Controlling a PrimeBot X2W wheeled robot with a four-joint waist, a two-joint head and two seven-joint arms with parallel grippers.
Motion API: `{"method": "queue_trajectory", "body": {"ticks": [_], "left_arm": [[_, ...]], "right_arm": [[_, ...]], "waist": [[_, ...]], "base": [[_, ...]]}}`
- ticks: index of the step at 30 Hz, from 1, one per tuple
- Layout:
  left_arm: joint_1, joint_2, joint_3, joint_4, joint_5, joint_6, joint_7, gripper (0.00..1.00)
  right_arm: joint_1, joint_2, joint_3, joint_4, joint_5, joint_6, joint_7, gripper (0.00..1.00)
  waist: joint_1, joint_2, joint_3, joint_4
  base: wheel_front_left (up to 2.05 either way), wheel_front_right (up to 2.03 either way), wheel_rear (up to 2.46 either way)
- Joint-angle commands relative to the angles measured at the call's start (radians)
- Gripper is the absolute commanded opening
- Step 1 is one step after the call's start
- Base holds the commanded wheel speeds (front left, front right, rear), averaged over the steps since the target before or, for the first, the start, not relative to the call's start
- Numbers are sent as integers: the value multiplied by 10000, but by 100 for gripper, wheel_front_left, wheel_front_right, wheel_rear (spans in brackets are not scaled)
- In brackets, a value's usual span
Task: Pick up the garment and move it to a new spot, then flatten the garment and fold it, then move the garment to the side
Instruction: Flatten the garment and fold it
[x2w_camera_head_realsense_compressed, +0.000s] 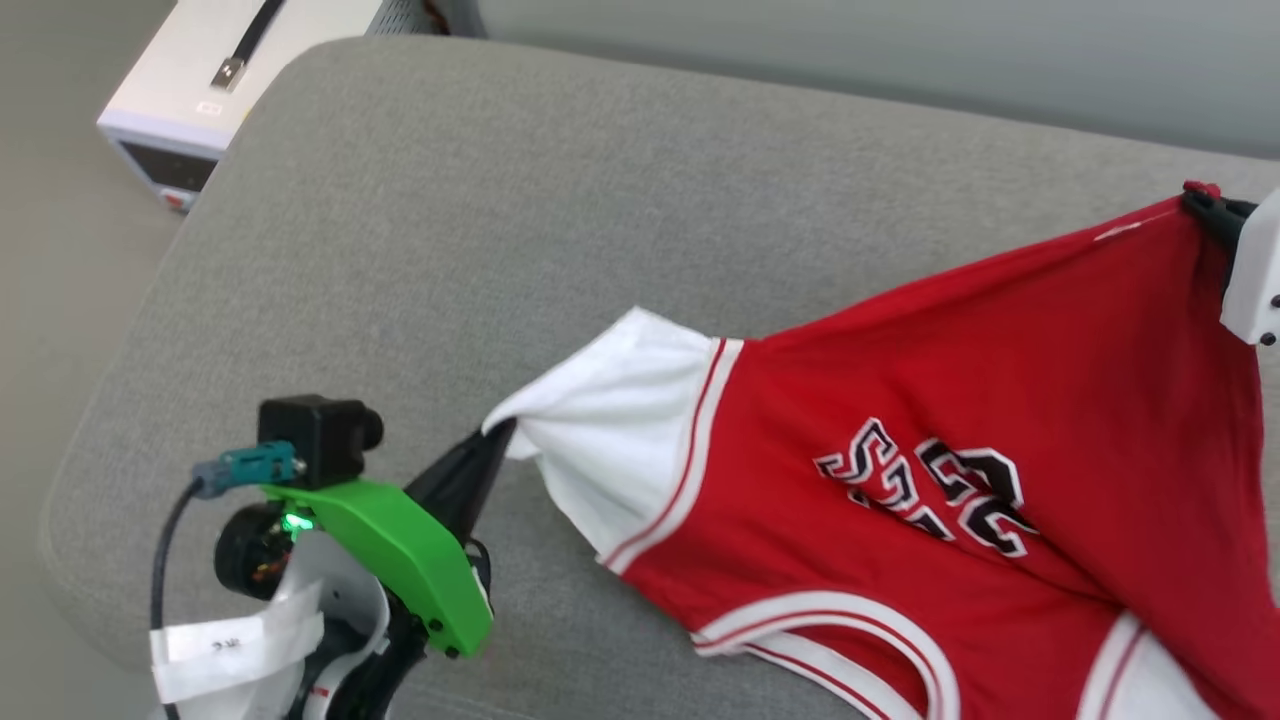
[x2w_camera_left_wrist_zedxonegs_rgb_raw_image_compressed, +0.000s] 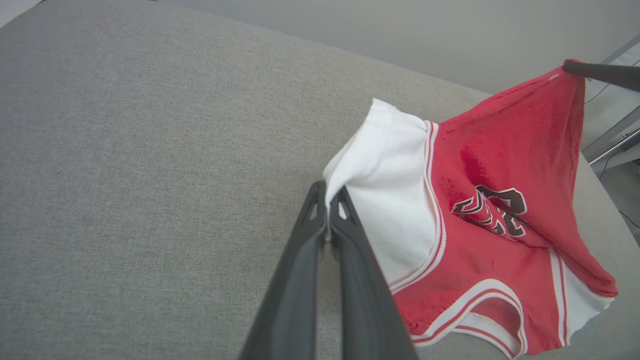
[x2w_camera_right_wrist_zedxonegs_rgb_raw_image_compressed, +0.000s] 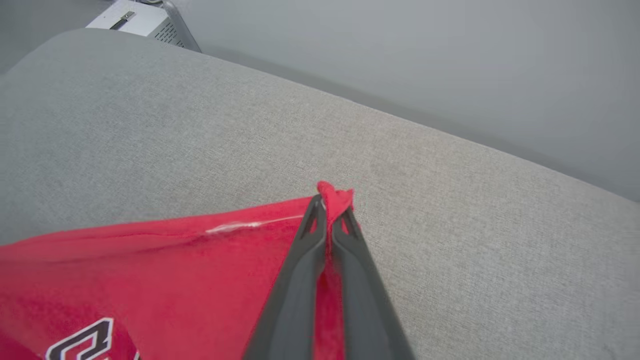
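Shirt (x2w_camera_head_realsense_compressed: 950, 400): red, white sleeves, striped trim, black-and-white lettering (x2w_camera_head_realsense_compressed: 930, 485) on the chest. It sits on the right part of the grey cushion (x2w_camera_head_realsense_compressed: 500, 200) in the head view, chest side up, creased, spread between the two grippers. The lower body of the cloth rests on the cushion. The striped neck opening is toward the near edge.

Left gripper (x2w_camera_head_realsense_compressed: 497, 432): fingers closed together, pinching the outer edge of one white sleeve (x2w_camera_head_realsense_compressed: 610, 440). In the left wrist view the two dark fingers meet at the tips with white cloth caught between them. The sleeve is drawn to a point there, well above the cushion. A green bracket (x2w_camera_head_realsense_compressed: 400, 545) sits on this wrist.

Right gripper (x2w_camera_head_realsense_compressed: 1200, 205): closed on a corner of the red cloth at the far right. In the right wrist view a small red bunch pokes out past the tips, and the fabric runs taut away from it in a straight edge. From the left wrist view this corner forms a peak, higher than the middle of the shirt.

Second sleeve (x2w_camera_head_realsense_compressed: 1150, 680): white, at the near right, lying loose.

White box (x2w_camera_head_realsense_compressed: 190, 90): beyond the cushion's far left corner, well apart from the shirt.
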Motion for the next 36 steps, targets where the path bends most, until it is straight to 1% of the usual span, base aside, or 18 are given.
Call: {"method": "queue_trajectory", "body": {"ticks": [1, 7, 11, 16, 20, 26, 36], "left_arm": [[-290, 60, 157, -75, 135, 95, -144, 0], [-832, 91, 520, -347, 379, 333, -352, 0], [-1401, -90, 892, -398, 440, 568, -621, 0], [-2137, -291, 1283, -335, 672, 879, -1024, 0], [-2691, -386, 1547, -311, 861, 1016, -1378, 0], [-3497, -475, 1755, -302, 1098, 1081, -1764, 0], [-4713, -417, 1730, -367, 1739, 1044, -2229, 0]], "right_arm": [[145, -68, 24, -126, 138, -7, -236, 0], [172, -264, -46, -646, 284, -7, -959, 0], [200, -289, -207, -1043, 317, -7, -1428, 0], [485, -344, -423, -1610, 316, -7, -1587, 0], [757, -267, -775, -2182, 338, -7, -1582, 0], [1110, -29, -1351, -3089, 266, -7, -1504, 0], [1522, 542, -2377, -4281, -44, -7, -1616, 0]], "waist": [[0, 0, -786, -690], [0, 0, -1304, -1274], [0, 0, -1581, -1636], [0, 0, -1900, -2024], [0, 0, -2145, -2328], [0, 0, -2320, -2614], [0, 0, -2265, -2757]], "base": [[0, 0, 0], [0, 0, 0], [0, 0, 0], [0, 0, 0], [0, 0, 0], [0, 0, 0], [0, 0, 0]]}}
